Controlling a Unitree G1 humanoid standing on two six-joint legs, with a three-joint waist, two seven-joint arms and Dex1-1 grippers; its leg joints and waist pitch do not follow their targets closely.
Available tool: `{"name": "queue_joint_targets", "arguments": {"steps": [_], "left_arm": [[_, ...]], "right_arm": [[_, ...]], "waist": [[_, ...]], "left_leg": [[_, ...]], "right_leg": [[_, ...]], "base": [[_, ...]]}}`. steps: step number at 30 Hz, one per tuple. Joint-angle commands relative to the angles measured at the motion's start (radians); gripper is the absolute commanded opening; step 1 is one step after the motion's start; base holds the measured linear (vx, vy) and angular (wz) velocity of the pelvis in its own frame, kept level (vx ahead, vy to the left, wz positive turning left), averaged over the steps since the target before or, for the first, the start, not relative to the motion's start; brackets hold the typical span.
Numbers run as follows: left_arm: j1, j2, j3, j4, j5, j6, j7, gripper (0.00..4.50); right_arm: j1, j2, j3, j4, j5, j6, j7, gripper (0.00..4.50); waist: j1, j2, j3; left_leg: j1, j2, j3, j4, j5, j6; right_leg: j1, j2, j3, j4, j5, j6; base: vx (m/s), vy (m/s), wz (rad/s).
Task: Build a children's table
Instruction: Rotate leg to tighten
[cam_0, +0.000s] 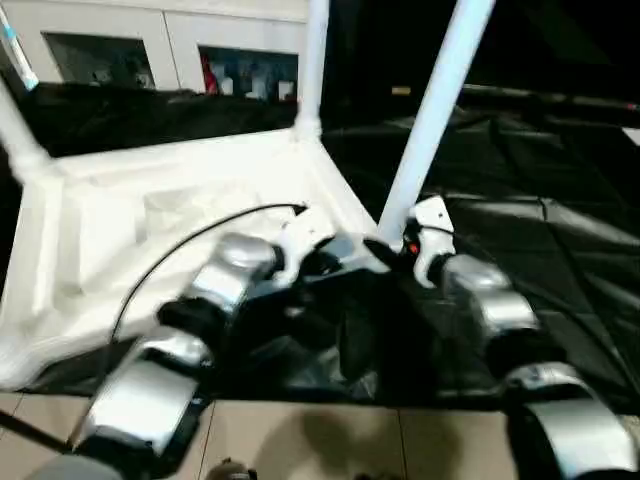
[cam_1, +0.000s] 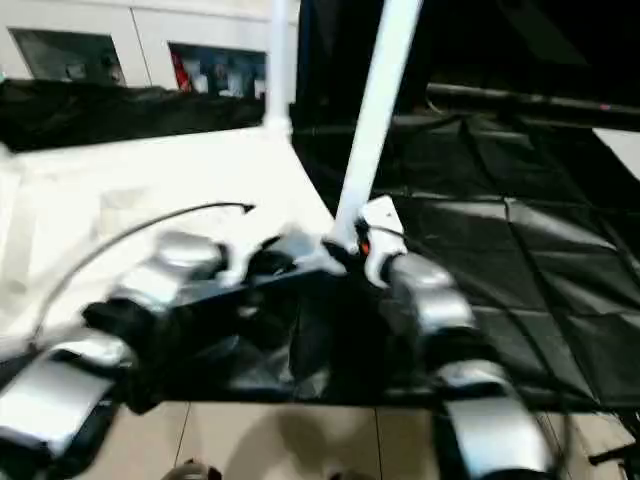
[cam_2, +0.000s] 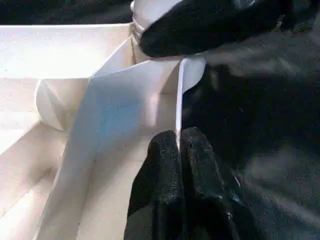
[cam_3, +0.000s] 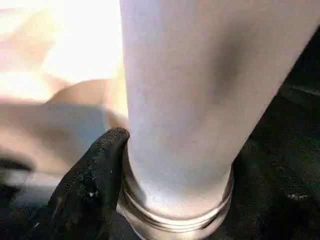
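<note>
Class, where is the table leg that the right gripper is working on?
The leg rises tilted from the near right corner of the upturned tabletop, with the right gripper at its base, beside the black mat.

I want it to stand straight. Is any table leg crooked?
Yes. The near leg leans to one side, while the far leg stands upright. Its threads still show at the base beside the right hand, so it isn't fully seated.
</note>
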Motion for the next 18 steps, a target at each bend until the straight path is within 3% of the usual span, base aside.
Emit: {"name": "queue_joint_targets", "arguments": {"steps": [1,4,5,9,10,12,14,15,18], "left_arm": [[-0.012,-0.042,0.008,0.047,0.017,0.034,0.125,0.00],[-0.031,-0.086,-0.002,0.069,0.032,0.027,0.178,0.00],[-0.032,-0.086,-0.003,0.071,0.033,0.019,0.176,0.00],[-0.029,-0.076,-0.005,0.071,0.031,-0.002,0.155,0.00],[-0.020,-0.054,-0.009,0.068,0.029,-0.031,0.112,0.00],[-0.015,-0.034,-0.012,0.063,0.026,-0.046,0.070,0.00],[-0.012,-0.017,-0.014,0.060,0.019,-0.059,0.027,0.00],[-0.012,-0.002,-0.015,0.061,0.021,-0.069,0.002,0.00],[-0.009,0.030,-0.017,0.061,0.020,-0.094,-0.059,0.00]], "right_arm": [[0.011,0.068,0.016,0.077,-0.016,0.058,-0.092,2.72],[-0.036,0.144,0.035,0.105,-0.039,0.029,-0.140,2.72],[-0.041,0.146,0.044,0.109,-0.051,0.015,-0.137,3.28],[-0.052,0.144,0.055,0.116,-0.059,-0.015,-0.122,3.51],[-0.060,0.125,0.064,0.114,-0.065,-0.046,-0.088,3.77],[-0.060,0.097,0.067,0.097,-0.058,-0.060,-0.017,3.77],[-0.056,0.063,0.068,0.080,-0.053,-0.073,0.062,3.77],[-0.051,0.030,0.073,0.069,-0.055,-0.085,0.123,3.77],[-0.027,-0.053,0.090,0.026,-0.054,-0.102,0.272,3.77]], "waist": [[-0.008,0.006,-0.052],[-0.010,0.005,-0.053],[-0.011,0.000,-0.053],[-0.009,0.003,-0.054],[-0.009,0.004,-0.056],[-0.012,0.011,-0.058],[-0.016,0.007,-0.058],[-0.019,0.017,-0.058],[-0.020,0.009,-0.061]], "left_leg": [[0.024,0.022,-0.020,-0.076,-0.389,-0.038],[0.024,0.020,-0.022,-0.078,-0.416,-0.038],[0.023,0.020,-0.023,-0.078,-0.421,-0.035],[0.017,0.021,-0.023,-0.080,-0.406,-0.025],[0.015,0.021,-0.024,-0.080,-0.398,-0.024],[0.013,0.021,-0.022,-0.079,-0.383,-0.020],[0.011,0.021,-0.020,-0.078,-0.378,-0.008],[0.009,0.021,-0.020,-0.077,-0.364,-0.005],[0.006,0.019,-0.014,-0.070,-0.325,0.016]], "right_leg": [[0.017,-0.048,0.028,-0.093,-0.431,-0.158],[0.014,-0.047,0.026,-0.098,-0.435,-0.140],[0.014,-0.047,0.025,-0.099,-0.442,-0.137],[0.017,-0.049,0.027,-0.098,-0.423,-0.129],[0.019,-0.049,0.026,-0.097,-0.399,-0.134],[0.022,-0.047,0.028,-0.090,-0.348,-0.150],[0.026,-0.045,0.026,-0.088,-0.320,-0.164],[0.027,-0.047,0.028,-0.085,-0.298,-0.179],[0.035,-0.045,0.028,-0.081,-0.245,-0.201]], "base": [[0.000,0.000,0.00],[0.000,0.000,0.00],[0.000,0.000,0.00],[0.000,0.000,0.00],[0.000,0.000,0.00],[0.000,0.000,0.00],[0.000,0.000,0.00],[0.000,0.000,0.00],[0.000,0.000,0.00]]}}
